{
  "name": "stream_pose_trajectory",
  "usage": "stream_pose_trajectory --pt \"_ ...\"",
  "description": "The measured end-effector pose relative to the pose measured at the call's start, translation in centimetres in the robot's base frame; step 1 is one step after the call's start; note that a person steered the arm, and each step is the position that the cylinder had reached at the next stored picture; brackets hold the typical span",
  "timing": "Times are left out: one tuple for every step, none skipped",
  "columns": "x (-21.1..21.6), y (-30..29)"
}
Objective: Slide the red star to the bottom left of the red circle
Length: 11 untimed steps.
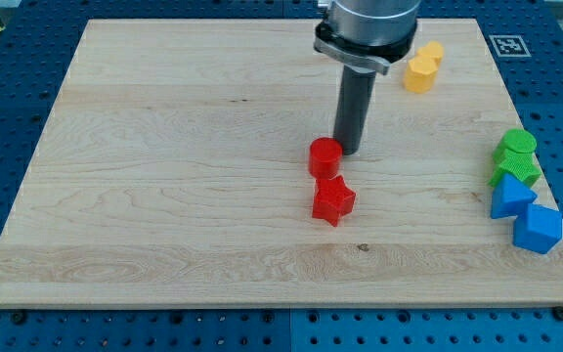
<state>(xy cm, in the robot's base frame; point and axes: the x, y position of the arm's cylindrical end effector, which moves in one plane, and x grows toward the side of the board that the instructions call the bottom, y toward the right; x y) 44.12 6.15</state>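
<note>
Presently the rod's tip (346, 151) stands just beside the red circle (324, 156), at its upper right; the arm ends in a plain rod that clasps nothing. Directly below the circle, touching or nearly so, lies the red star (333, 200). The repositioning step appears under way: the tip would next need to round to the star's right flank and nudge it leftward

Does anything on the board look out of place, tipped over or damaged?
Nothing stands out. The red star sits just below the red circle, and my tip stands at the circle's right. Two yellow blocks lie near the view's top; the green blocks and blue blocks cluster at the board's right edge.
</note>
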Motion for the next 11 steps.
stream_pose_trajectory --pt "0.0 -2.1" --pt "0.1 1.4" --pt "0.8 3.2" --pt "2.8 2.4" --pt "4.0 2.2" --pt "4.4 2.2" --pt "5.6 1.9" --pt "6.4 1.0" --pt "7.7 1.3" --pt "8.4 1.7" --pt "10.7 0.0"
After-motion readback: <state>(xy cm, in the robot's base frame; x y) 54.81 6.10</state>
